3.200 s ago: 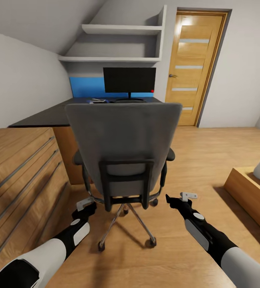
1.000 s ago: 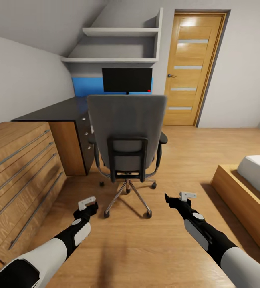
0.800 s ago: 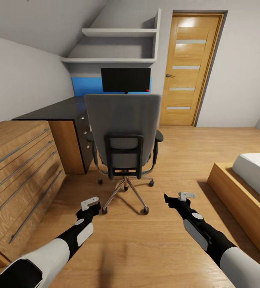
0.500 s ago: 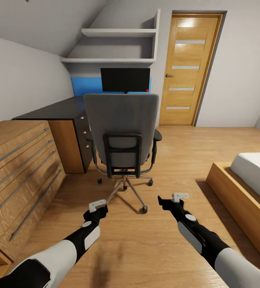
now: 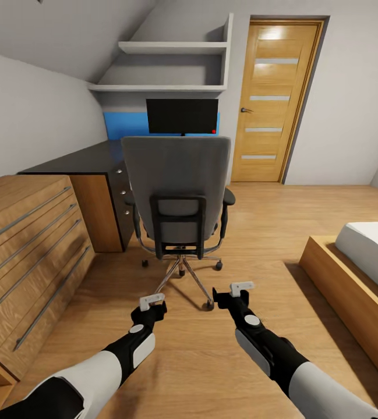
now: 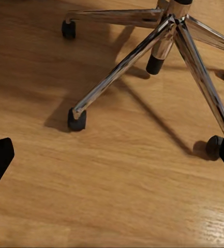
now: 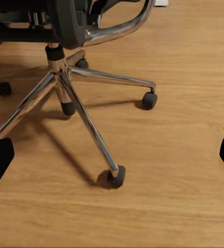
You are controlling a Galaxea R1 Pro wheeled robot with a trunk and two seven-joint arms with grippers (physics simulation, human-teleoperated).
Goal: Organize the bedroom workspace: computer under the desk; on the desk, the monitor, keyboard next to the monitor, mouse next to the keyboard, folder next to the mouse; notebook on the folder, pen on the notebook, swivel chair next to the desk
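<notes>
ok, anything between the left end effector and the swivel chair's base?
Nothing: bare wood floor between the open left end effector and the swivel chair, in head and left wrist views.

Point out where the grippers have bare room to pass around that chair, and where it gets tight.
Bare floor lies between the swivel chair and the bed frame, up to the door. It is tight where the chair nears the desk and wooden drawer chest. The left gripper and right gripper hang over bare floor behind its casters.
</notes>
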